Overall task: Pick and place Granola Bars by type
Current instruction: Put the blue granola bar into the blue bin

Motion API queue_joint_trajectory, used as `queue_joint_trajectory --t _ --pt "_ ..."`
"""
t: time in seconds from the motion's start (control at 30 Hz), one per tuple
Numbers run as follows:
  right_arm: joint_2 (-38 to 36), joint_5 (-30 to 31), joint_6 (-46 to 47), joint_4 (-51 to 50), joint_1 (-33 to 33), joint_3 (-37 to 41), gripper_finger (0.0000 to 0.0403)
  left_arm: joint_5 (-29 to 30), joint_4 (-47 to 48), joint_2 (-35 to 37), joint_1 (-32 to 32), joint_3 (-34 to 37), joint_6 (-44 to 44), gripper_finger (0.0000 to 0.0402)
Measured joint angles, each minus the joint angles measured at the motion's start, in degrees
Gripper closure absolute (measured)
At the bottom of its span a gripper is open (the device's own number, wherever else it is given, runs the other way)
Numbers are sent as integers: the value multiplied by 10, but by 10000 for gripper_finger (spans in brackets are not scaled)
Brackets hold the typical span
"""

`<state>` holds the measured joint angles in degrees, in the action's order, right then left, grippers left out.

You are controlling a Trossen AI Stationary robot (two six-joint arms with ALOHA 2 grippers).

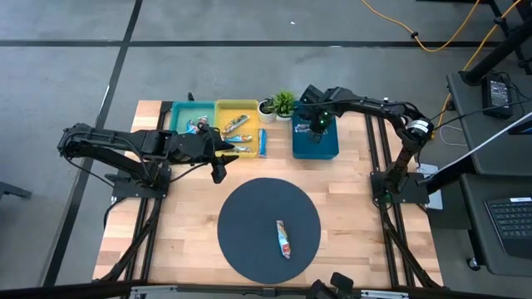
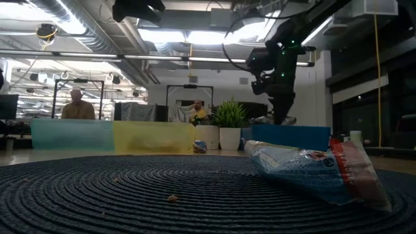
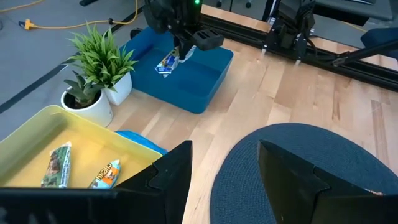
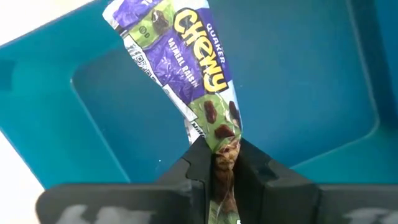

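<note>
The right pincer is squeezed tight on a purple granola bar hanging over the blue bin. The left pincer is open and holds nothing, near the yellow bin. Another bar lies on the round mat.

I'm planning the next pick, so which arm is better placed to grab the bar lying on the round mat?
Left, probably. The left gripper is open and empty near the mat, where the bar lies. The right gripper is shut on another bar over the blue bin.
</note>
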<state>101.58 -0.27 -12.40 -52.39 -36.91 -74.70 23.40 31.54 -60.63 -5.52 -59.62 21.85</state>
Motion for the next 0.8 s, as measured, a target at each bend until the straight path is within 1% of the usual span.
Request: queue_joint_trajectory --t 0.37,0.67,0.8 --pt "0 0 -1 7 0 3 354 0 0 0 0 0 14 229" --pt "0 0 -1 54 0 3 354 0 0 0 0 0 14 229" --pt "-1 1 -1 75 -1 21 354 0 0 0 0 0 15 229"
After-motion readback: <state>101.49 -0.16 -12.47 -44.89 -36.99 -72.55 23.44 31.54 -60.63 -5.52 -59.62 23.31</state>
